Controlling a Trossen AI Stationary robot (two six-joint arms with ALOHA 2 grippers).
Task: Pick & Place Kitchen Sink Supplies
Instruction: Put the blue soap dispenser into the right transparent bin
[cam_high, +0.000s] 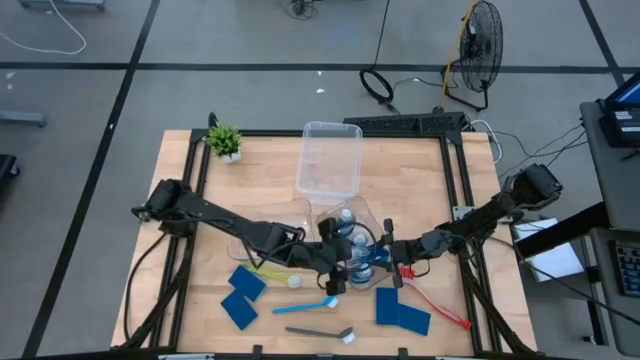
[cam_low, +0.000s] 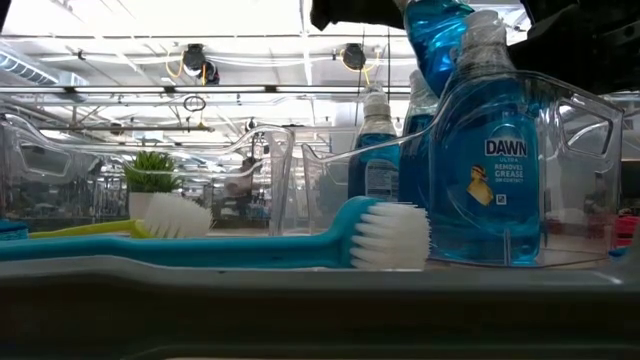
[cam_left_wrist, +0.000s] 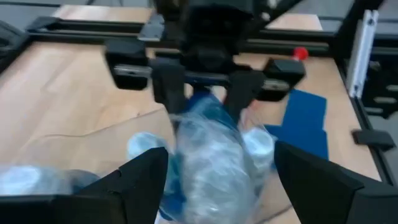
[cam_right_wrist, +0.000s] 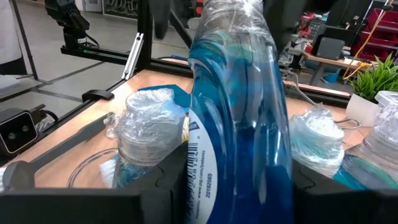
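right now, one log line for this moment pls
right gripper: shut on clear blue-liquid bottle over clear plastic bin | left gripper: open, facing it

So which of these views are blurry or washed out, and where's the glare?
Left wrist view: soft all over, the bottle smeared, the right gripper holding it also blurred. Right wrist view: that bottle fills the picture, its wrap glinting. Low view: bright ceiling lights wash the top; the light-blue brush up close is slightly soft, the label sharp. High view: evenly lit, no strong glare.
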